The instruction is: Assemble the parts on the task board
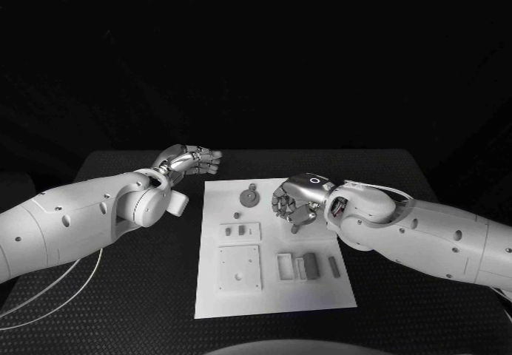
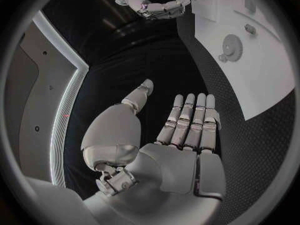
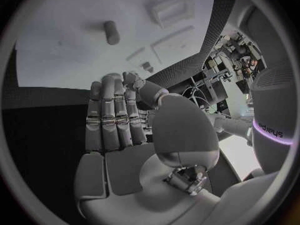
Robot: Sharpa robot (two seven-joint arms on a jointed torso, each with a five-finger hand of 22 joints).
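Observation:
The white task board lies in the middle of the black table. Grey parts rest on it: a round disc at the far end, a square plate, a rectangular frame and a dark bar nearer me. My left hand hovers beyond the board's far left corner; in the left wrist view its fingers are straight and hold nothing. My right hand hangs over the board's far right part; its palm is bare, with a short peg lying on the board beyond it.
A slotted plate and a pale bar also lie on the board. Black table surrounds the board, and thin white cables trail over it at the near left. The left wrist view shows the disc and my right hand.

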